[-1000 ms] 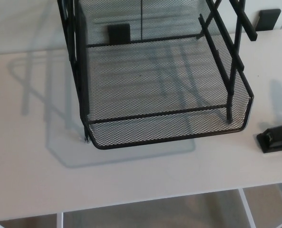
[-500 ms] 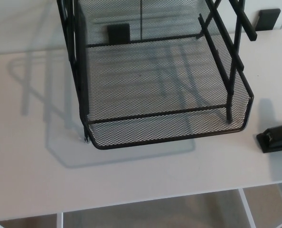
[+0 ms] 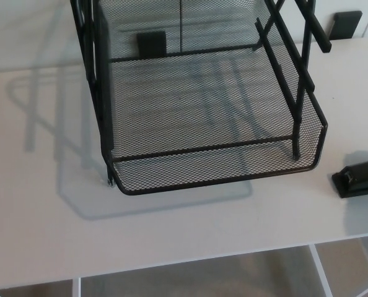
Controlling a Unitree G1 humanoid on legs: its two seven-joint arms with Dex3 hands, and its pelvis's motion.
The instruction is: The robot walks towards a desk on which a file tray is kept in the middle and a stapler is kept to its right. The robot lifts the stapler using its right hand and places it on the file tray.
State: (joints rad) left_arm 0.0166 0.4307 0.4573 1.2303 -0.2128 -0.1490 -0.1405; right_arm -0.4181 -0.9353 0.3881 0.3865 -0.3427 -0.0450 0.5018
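1. Head view, the desk [image 3: 41, 216]: its pale, matte top fills most of the picture. Its front edge runs across the bottom, and below it I see a strip of floor [image 3: 233, 275] and a white frame bar [image 3: 320, 272].
2. The file tray [image 3: 202, 172] stands in the middle of the desk. It is black wire mesh with a low front wall and rounded front corners. Black upright posts rise on its left and right sides, and the top edge of the picture cuts them off.
3. The stapler [image 3: 360, 178] lies flat on the desk to the right of the file tray, near its front right corner but apart from it. It is black, and only its left end shows — the picture's right edge cuts off the rest. It is on the desk top, not in the tray.
4. The tray throws a grey shadow [image 3: 48, 111] onto the desk to its left and front. A softer shadow lies on the desk around the stapler.
5. Two small black blocks sit at the far edge of the desk. One [image 3: 152, 43] shows through the mesh at the back of the tray, the other [image 3: 347, 23] is at the upper right beyond the right posts. I cannot tell what they are.
6. Neither my left hand nor my right hand shows in this view — so I cannot tell whether their fingers are spread or pressed together.
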